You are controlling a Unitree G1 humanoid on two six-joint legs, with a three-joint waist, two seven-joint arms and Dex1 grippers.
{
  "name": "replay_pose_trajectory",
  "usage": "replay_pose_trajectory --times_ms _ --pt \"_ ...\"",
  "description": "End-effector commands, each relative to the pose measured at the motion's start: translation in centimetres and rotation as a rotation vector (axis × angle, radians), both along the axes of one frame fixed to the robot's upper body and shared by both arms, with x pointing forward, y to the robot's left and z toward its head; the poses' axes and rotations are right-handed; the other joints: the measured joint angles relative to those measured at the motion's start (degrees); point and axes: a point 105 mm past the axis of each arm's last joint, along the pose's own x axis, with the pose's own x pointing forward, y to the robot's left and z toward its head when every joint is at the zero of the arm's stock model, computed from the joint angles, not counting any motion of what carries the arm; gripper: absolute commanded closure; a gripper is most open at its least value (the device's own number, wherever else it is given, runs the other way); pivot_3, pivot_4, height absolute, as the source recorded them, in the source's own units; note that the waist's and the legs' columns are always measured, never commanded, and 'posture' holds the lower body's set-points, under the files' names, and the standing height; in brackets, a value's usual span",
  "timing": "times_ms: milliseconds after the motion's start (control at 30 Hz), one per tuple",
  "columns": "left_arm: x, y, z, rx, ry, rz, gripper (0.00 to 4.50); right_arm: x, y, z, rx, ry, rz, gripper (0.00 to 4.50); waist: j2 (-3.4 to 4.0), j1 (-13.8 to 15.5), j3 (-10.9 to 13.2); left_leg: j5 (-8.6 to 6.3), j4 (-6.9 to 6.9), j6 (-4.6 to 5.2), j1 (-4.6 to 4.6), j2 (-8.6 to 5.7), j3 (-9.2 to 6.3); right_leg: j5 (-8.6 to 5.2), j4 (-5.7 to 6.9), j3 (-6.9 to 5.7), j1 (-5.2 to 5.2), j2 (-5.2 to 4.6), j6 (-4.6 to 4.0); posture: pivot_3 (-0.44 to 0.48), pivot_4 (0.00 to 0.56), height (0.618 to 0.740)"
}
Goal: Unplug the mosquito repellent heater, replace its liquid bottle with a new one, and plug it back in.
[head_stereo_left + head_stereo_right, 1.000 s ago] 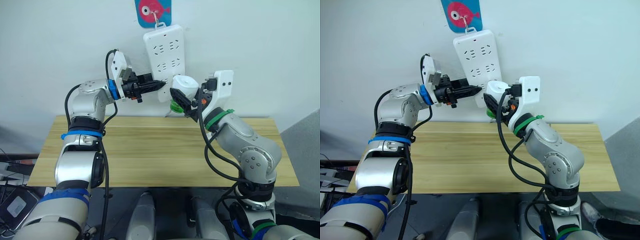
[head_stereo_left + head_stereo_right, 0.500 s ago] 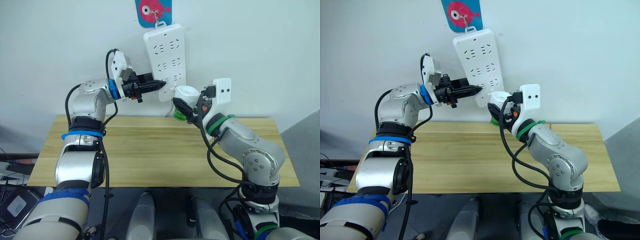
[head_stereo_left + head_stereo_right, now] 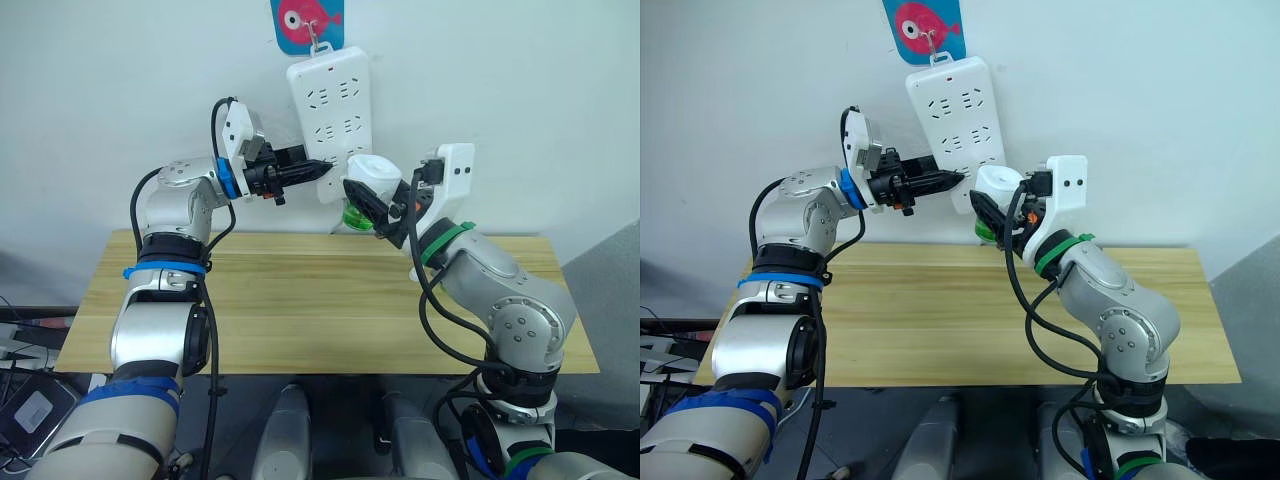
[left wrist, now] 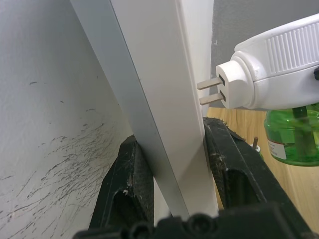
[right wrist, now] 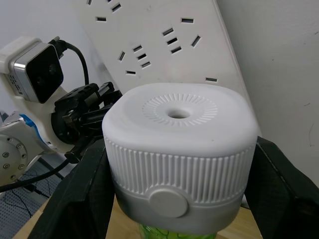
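The right gripper (image 5: 179,199) clamps the mosquito repellent heater (image 5: 180,152), its green liquid bottle (image 4: 294,135) attached beneath. The left gripper (image 4: 174,164) pinches the power strip (image 3: 330,110) edge.

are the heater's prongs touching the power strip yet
Apart. The left wrist view shows the mosquito repellent heater with both metal prongs bare, a thin gap before the power strip, which the left gripper clamps.

Bright, even, diffuse lighting. The power strip (image 3: 330,125) casts only a soft, faint shadow on the wall beside it. No glare. Head views are sharp throughout; in the left wrist view, the near fingers (image 4: 124,194) clamping the strip's edge appear slightly soft.
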Motion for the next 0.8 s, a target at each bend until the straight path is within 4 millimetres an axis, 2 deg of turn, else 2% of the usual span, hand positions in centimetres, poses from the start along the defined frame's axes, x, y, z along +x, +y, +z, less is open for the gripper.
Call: replay_pose_trajectory --times_ms 33,367,800 --pt "-0.6 -0.9 0.8 0.013 -0.051 -0.059 3.2 -0.5 0.0 2.2 0.049 -0.087 0.005 1.37 0.0 0.0 0.0 0.0 0.0 0.0 0.0 0.0 0.0 0.0 0.0 0.0 0.0 0.0 0.0 0.233 0.248 0.74" --pt "-0.6 -1.0 0.8 0.014 -0.054 -0.059 3.2 0.1 0.3 1.7 0.03 -0.069 -0.004 1.37 0.0 0.0 0.0 0.0 0.0 0.0 -0.06 0.0 -0.01 0.01 0.02 -0.01 -0.07 0.0 -0.01 0.233 0.253 0.74" --pt "-0.6 -0.7 0.6 0.019 -0.05 -0.051 3.2 -0.8 -0.1 1.2 0.031 -0.051 0.021 1.37 0.0 0.0 0.0 0.0 0.0 0.0 -0.09 0.0 -0.03 0.0 0.01 -0.02 -0.07 0.0 -0.01 0.235 0.258 0.74"
